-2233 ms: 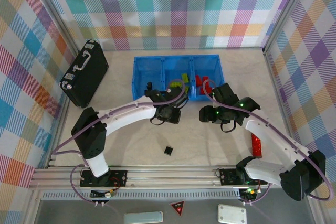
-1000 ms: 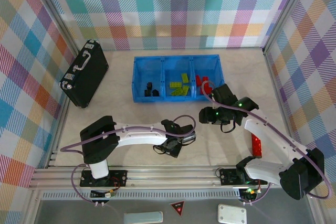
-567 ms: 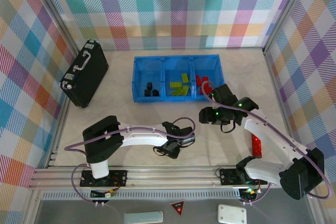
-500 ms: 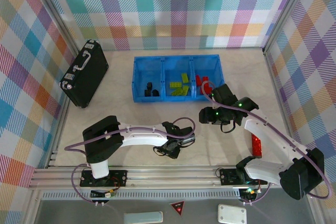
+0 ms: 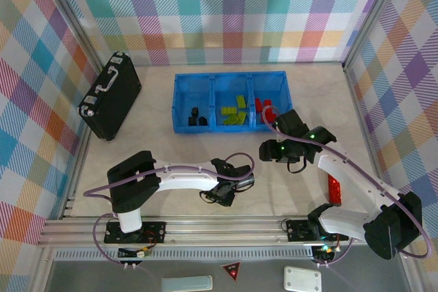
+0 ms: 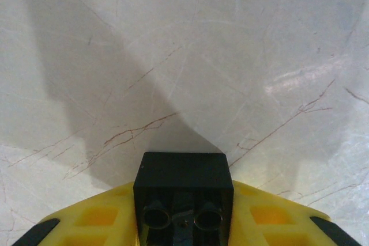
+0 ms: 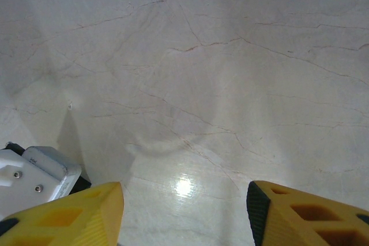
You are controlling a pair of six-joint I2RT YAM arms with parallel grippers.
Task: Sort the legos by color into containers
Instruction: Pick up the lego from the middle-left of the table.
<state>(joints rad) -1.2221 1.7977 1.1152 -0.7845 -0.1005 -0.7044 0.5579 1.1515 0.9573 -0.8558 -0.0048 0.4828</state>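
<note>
Left gripper (image 6: 183, 226) pinching black cube (image 6: 182, 181) over table (image 6: 190, 56), right gripper (image 7: 184, 203) at its 2 o'clock, jaws apart, empty, tray (image 5: 233, 75) at 12 o'clock, black legos (image 5: 195, 117), green legos (image 5: 234, 111), red legos (image 5: 263, 106) inside, briefcase (image 5: 109, 95) at 10 o'clock.

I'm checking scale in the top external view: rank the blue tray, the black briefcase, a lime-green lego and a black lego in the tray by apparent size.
1. blue tray, largest.
2. black briefcase, clearly smaller.
3. lime-green lego and black lego: both tiny, too close to rank confidently.
</note>
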